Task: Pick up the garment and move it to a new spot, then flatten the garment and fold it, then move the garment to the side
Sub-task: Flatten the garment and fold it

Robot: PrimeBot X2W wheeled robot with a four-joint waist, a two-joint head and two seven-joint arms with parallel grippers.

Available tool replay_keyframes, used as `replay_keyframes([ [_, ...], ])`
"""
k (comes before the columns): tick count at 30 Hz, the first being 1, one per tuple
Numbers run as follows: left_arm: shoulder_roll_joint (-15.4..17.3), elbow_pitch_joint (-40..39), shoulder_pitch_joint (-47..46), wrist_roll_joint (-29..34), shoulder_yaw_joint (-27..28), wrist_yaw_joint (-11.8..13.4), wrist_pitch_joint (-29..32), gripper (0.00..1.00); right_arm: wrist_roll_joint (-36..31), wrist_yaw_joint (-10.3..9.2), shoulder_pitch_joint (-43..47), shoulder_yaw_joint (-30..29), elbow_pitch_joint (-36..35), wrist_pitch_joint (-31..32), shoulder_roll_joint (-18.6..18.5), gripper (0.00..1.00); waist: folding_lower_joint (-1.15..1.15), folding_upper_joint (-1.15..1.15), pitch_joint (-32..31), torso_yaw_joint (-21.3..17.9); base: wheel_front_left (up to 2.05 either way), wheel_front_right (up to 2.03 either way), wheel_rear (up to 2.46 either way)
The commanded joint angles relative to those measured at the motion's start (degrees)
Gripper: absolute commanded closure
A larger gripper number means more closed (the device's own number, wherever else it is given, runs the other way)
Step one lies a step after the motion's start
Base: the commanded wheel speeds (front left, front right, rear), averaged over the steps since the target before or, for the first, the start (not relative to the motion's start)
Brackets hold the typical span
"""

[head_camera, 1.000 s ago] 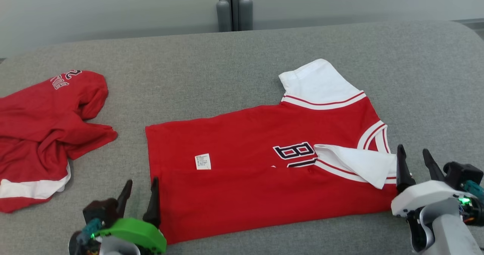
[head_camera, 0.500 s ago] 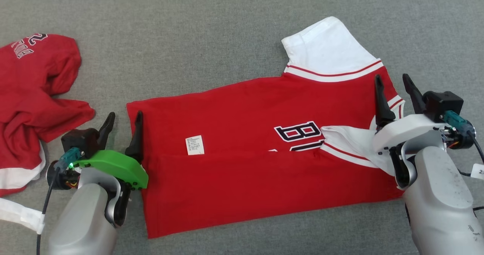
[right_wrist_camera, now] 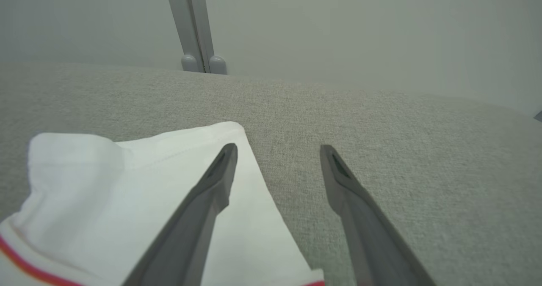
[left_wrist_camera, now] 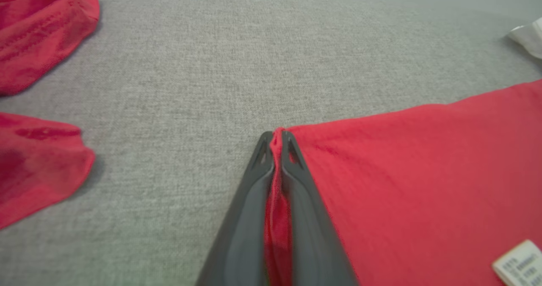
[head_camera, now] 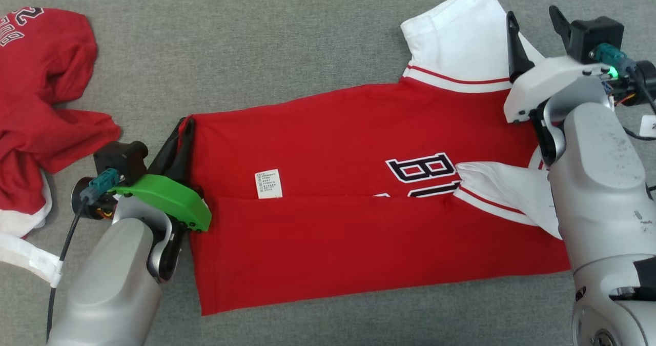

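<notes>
The red garment lies flat on the grey padded surface, in the middle of the head view, with its long side running left to right. Its near part is folded over, and the fold edge passes just under the white label. The hem edge is at the left and the white sleeve is at the far right corner. A second sleeve is folded onto the chest, beside the dark letters.

The left gripper is closed on the far left corner of the garment. In the left wrist view its two fingers are pressed together with a thin ridge of red cloth between them, right at the edge of the hem.

The right gripper stands wide open and holds nothing. In the right wrist view one finger is above the white sleeve, near its outer edge, and the other is above the grey surface. I cannot tell if the finger touches the cloth.

Another red garment lies crumpled at the left, with a strip of grey surface between it and the left gripper's fingertips. Past the sleeve, the grey surface continues to a pale wall.
</notes>
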Motion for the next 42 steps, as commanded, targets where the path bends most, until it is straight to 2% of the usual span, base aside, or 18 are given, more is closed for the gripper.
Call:
replay_keyframes([
  [1, -0.09, 0.25, 0.49, -0.44, -1.55, 0.14, 0.61, 1.00, -0.80, -0.09, -1.87, -0.91, 1.44, 1.04, -0.20, 0.00, 0.00, 0.00, 0.95, 1.83, 0.00, 0.00, 0.00],
  [12, -0.13, -4.25, -0.50, -2.12, -4.02, 0.14, 0.54, 1.00, -9.71, -0.09, -8.80, -5.98, 8.95, 7.08, -0.22, 0.00, 0.00, 0.00, 3.21, 5.76, 0.00, 0.00, 0.00],
  [13, -0.16, -4.43, -0.50, -2.22, -4.07, 0.14, 0.54, 1.00, -10.32, -0.09, -8.91, -6.60, 9.45, 7.05, -0.20, 0.03, 0.00, 0.00, 3.29, 5.94, 0.00, 0.00, 0.00],
  [14, -0.19, -4.57, -0.49, -2.33, -4.10, 0.14, 0.54, 1.00, -10.74, -0.09, -9.01, -6.90, 10.02, 7.17, -0.18, 0.56, 0.00, 0.00, 3.32, 6.05, 0.00, 0.00, 0.00],
  [15, -0.19, -4.69, -0.47, -2.37, -4.12, 0.15, 0.53, 1.00, -11.11, -0.08, -9.14, -7.34, 10.40, 7.08, -0.15, 1.00, 0.00, 0.00, 3.38, 6.14, 0.00, 0.00, 0.00],
  [20, 0.30, -6.27, -1.22, -1.96, -2.78, 0.16, 0.46, 1.00, -12.92, -0.09, -11.45, -10.39, 8.10, 1.51, -0.37, 1.00, 0.00, 0.00, 3.58, 6.10, 0.00, 0.00, 0.00],
  [24, 0.43, -9.44, -2.68, 0.11, 1.07, 0.16, 0.38, 1.00, -13.86, -0.10, -12.49, -12.96, 5.25, -2.71, -0.27, 1.00, 0.00, 0.00, 3.39, 5.74, 0.00, 0.00, 0.00],
  [27, 0.10, -11.87, -2.74, 2.39, 4.53, 0.16, 0.36, 1.00, -12.87, -0.10, -12.94, -13.50, 3.25, -3.66, -0.33, 1.00, 0.00, 0.00, 2.81, 5.15, 0.00, 0.00, 0.00],
  [35, -1.40, -13.75, 1.51, 7.23, 8.42, 0.16, 0.36, 1.00, -3.39, -0.10, -6.12, -7.02, -5.90, -3.73, -0.24, 1.00, 0.00, 0.00, -0.66, 2.84, 0.00, 0.00, 0.00],
  [42, -2.69, -12.99, 7.30, 9.85, 11.34, 0.16, 0.36, 1.00, 4.94, -0.10, 6.97, -2.25, -12.74, -3.74, -0.24, 1.00, 0.00, 0.00, -4.73, 0.50, 0.00, 0.00, 0.00],
])
